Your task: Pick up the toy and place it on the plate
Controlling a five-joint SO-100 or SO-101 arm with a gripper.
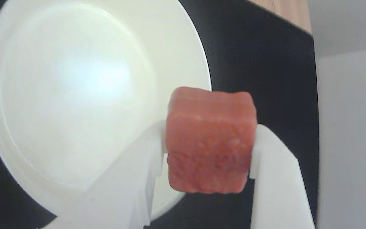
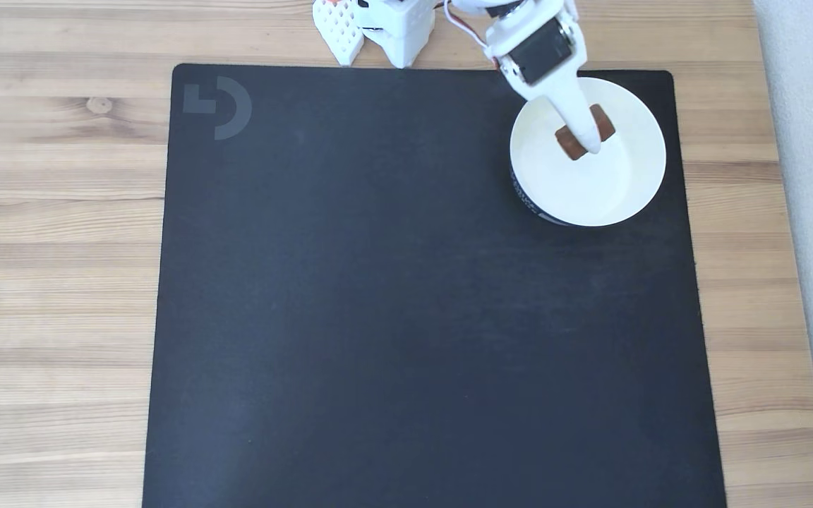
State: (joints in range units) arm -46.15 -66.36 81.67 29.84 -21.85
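Wood grain of the table (image 2: 53,212) fills the left of the fixed view, and on it lies a large black mat (image 2: 378,296) with a faint grey logo (image 2: 217,107) in its upper left corner. Farther right along the top edge stands the white base of the arm (image 2: 396,28), and from there the arm reaches down to the right over the plate (image 2: 618,187), which sits in the mat's upper right corner, white inside with a dark printed band showing on its lower left outer side. The gripper (image 2: 585,139) hangs over the plate's upper half, clenched on the toy (image 2: 604,123), whose reddish-brown ends stick out on either side of the white finger. In the wrist view, the plate (image 1: 75,95) takes up the left side against the black mat (image 1: 265,57); right of its centre the two white fingers (image 1: 275,165) of the gripper (image 1: 206,149) press the rough-textured toy (image 1: 210,140) between them, one on each side. The toy does not touch the plate's floor. A pale wall (image 1: 351,127) closes the right edge.
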